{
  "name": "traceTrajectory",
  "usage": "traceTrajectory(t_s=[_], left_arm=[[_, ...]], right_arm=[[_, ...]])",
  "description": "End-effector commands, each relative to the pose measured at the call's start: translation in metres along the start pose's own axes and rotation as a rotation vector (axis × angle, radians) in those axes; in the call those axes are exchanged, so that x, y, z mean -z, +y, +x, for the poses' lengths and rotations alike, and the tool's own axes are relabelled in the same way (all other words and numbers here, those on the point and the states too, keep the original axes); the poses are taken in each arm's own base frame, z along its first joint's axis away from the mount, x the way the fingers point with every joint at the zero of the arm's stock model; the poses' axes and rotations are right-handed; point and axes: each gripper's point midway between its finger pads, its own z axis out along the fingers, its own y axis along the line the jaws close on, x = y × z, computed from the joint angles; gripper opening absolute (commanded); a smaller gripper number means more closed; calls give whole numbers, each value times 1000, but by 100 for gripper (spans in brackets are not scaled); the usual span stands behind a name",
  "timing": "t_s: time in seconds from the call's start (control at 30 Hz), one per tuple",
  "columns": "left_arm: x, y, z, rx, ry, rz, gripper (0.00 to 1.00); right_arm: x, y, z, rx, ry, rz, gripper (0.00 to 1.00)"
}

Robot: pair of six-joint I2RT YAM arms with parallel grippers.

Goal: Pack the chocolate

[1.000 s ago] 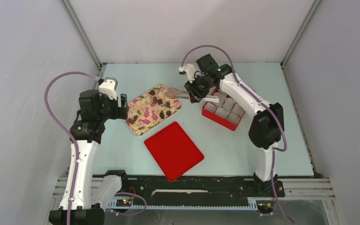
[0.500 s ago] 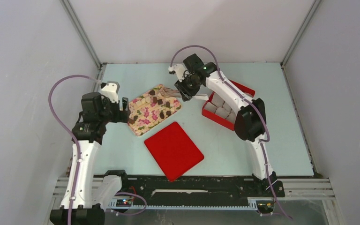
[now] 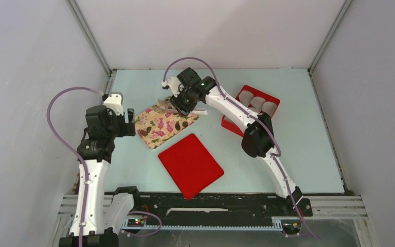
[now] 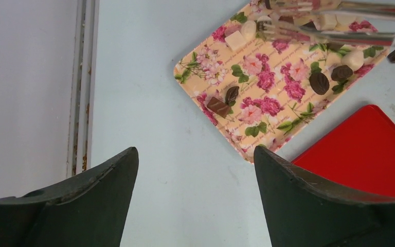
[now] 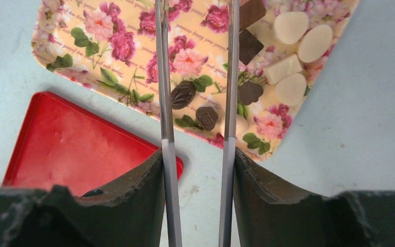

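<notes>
Top view: fixed camera high behind the arm bases, looking down over the whole worktop [image 3: 298, 154]. Wrist views: close, each looking down past the left gripper [image 4: 194, 154] or the right gripper [image 5: 198, 154]. All three views share the tray [image 3: 157, 131] and the red lid [image 3: 190, 164].

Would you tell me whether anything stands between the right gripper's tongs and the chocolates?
Nothing visible does: the tongs in the right gripper hang open over the floral tray, whose chocolates lie uncovered.
</notes>
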Motion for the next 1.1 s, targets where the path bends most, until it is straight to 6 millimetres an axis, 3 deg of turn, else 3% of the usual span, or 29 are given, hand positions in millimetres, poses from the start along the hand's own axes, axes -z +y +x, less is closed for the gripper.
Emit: traceTrajectory(t_s=[0.0,0.6,0.8,0.93,1.07], left_arm=[[0,4,1,1,-24,-13,87],[-2,4,3,16,-27,-6,88],[-2,3,2,20,-32,3,88],[-2,1,3,22,-35,11,88],[0,0,3,22,-39,15,89]], right_arm=[[-9,-9,-16,-15,-51,58,49],[-47,-12,-1,-24,-12,89,48],[-47,-12,-1,-12,-8,90,47],[-46,-7,0,-7,-5,65,38],[-31,-3,-7,-7,-19,61,34]])
